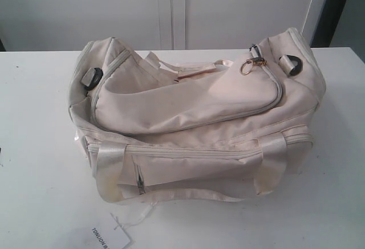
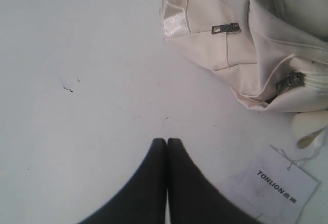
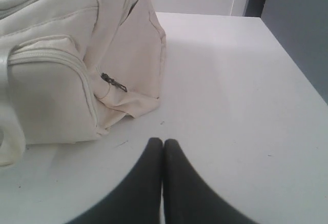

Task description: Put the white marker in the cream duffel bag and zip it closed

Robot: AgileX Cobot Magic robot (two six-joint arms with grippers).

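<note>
Both your left gripper (image 2: 167, 142) and right gripper (image 3: 163, 142) stand pinched together, empty, over open white table (image 1: 34, 146) beside the cream fabric duffel bag (image 1: 199, 101).

You get one readable text: "TONLION", dark print on the white tag (image 2: 279, 187), followed by small characters too fine to read. Exterior view shows the same word on that tag (image 1: 108, 239), turned sideways.
</note>
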